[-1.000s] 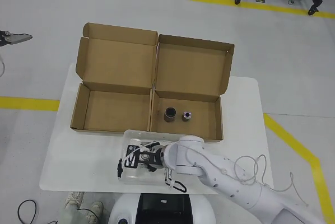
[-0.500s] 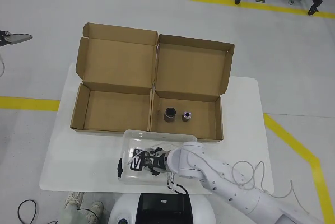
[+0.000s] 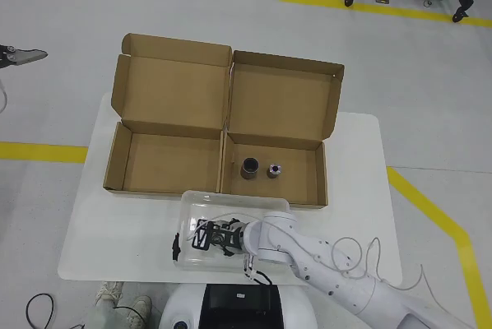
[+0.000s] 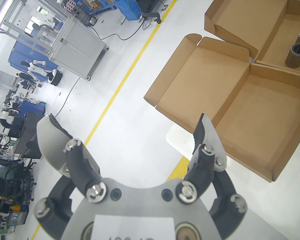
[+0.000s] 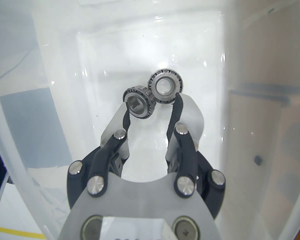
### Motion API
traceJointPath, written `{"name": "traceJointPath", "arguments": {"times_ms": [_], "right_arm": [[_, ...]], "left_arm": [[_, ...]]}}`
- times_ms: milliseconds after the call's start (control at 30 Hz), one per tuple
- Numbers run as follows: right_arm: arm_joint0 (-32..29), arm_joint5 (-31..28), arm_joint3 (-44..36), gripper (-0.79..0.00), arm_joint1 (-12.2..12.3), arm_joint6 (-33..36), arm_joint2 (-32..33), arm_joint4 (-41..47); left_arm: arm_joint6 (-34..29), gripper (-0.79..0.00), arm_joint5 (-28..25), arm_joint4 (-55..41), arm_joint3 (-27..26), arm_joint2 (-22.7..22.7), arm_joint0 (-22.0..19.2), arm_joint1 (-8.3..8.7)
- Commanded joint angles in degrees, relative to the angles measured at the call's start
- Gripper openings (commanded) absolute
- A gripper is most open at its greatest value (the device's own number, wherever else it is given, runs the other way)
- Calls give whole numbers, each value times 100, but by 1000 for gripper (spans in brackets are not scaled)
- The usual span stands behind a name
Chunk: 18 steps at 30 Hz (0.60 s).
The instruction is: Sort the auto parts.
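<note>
Two steel roller bearings lie touching on the floor of a clear plastic bin: one on its side, the other leaning against it. My right gripper is down inside the bin, open, its fingertips straddling the first bearing and one tip close to the second. From above, the right gripper sits in the bin at the table's near edge. My left gripper hangs open and empty over the floor, far left of the table.
Two open cardboard boxes stand side by side behind the bin. The left box holds nothing. The right box holds a dark sleeve and a small metal bushing. The white table has free room on its right.
My right gripper has sunk a little deeper into the bin toward the table's near edge. The left arm has not moved.
</note>
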Motion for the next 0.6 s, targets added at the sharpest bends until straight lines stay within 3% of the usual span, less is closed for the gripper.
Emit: {"name": "traceJointPath", "arguments": {"times_ms": [0,200,267,300,333,567], "right_arm": [[11,15,28,-477,-18,3,-14,-13],[40,23,119,-539,-76,-45,-47,-45],[47,21,161,-637,-92,-67,-53,-57],[51,29,195,-751,-102,-83,-51,-70],[52,31,207,-785,-106,-90,-50,-76],[-2,67,175,-785,-116,-155,13,-156]], "left_arm": [[0,0,0,0,0,0,0,0],[0,0,0,0,0,0,0,0],[0,0,0,0,0,0,0,0],[0,0,0,0,0,0,0,0],[0,0,0,0,0,0,0,0],[0,0,0,0,0,0,0,0]]}}
